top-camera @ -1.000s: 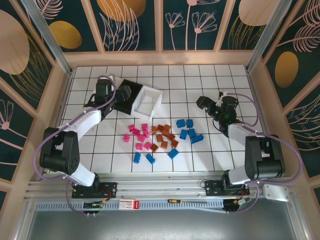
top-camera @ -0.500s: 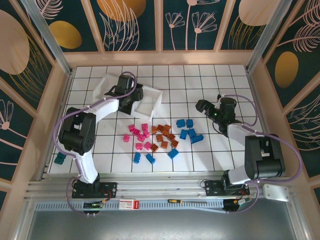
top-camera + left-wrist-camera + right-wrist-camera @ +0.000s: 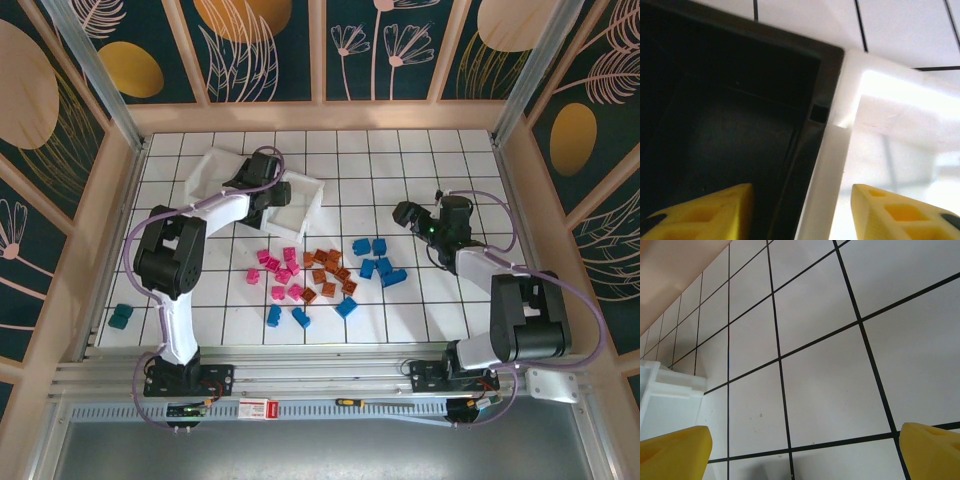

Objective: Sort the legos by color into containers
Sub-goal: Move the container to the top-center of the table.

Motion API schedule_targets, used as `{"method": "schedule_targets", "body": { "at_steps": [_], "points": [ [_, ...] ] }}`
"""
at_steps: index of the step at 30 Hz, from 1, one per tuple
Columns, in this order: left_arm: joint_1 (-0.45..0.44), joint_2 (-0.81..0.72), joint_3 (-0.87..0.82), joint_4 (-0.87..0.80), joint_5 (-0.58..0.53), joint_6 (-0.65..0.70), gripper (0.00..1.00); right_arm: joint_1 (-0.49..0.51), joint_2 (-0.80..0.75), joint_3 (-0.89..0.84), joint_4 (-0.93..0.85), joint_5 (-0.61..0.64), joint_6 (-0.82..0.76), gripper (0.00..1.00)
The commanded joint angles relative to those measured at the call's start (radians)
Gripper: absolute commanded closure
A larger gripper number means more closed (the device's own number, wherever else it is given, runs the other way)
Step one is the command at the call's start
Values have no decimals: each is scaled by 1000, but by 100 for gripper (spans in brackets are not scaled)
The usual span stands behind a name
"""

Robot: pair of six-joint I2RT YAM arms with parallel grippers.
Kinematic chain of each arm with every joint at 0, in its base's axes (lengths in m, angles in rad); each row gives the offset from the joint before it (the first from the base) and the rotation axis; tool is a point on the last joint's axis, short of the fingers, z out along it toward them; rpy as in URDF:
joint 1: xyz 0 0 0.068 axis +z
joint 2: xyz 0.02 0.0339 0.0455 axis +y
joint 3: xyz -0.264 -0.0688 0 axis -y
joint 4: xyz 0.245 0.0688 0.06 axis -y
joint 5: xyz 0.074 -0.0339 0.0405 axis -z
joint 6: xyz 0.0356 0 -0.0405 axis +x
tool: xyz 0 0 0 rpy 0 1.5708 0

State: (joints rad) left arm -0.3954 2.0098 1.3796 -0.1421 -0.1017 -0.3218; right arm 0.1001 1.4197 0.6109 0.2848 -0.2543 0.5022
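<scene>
Your right claw point(image 3: 805, 440) gapes wide above the white tiled tabletop point(image 3: 815, 385); your left claw point(image 3: 801, 195), jaws apart, straddles the adjoining black bin point(image 3: 715, 125) and white bin point(image 3: 900, 115) walls.

High rear overview plus two close wrist views, white bin point(image 3: 300, 208) in all.

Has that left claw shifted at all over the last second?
Yes. The left gripper slid right, from over the black bin to the left wall of the white bin.
</scene>
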Motion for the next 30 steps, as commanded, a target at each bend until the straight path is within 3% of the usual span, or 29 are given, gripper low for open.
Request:
{"method": "schedule_targets", "body": {
  "at_steps": [1,5,9,16,26,30],
  "points": [
    [-17,26,44,-71,-44,3,52,8,-32,18,-13,23,-22,4],
    [-19,29,50,-70,-16,-32,67,7,-38,13,-15,29,-21,4],
    [-31,35,79,-72,26,-90,77,5,-46,9,-18,36,-23,4],
    [-111,140,254,-134,61,-205,100,0,-75,-14,-19,48,-21,4],
    [-246,316,560,-299,-26,-380,100,-17,-134,-44,-35,73,-28,4],
    [-275,324,570,-306,-52,-457,100,-31,-144,-60,-27,67,-24,4]
  ]
}}
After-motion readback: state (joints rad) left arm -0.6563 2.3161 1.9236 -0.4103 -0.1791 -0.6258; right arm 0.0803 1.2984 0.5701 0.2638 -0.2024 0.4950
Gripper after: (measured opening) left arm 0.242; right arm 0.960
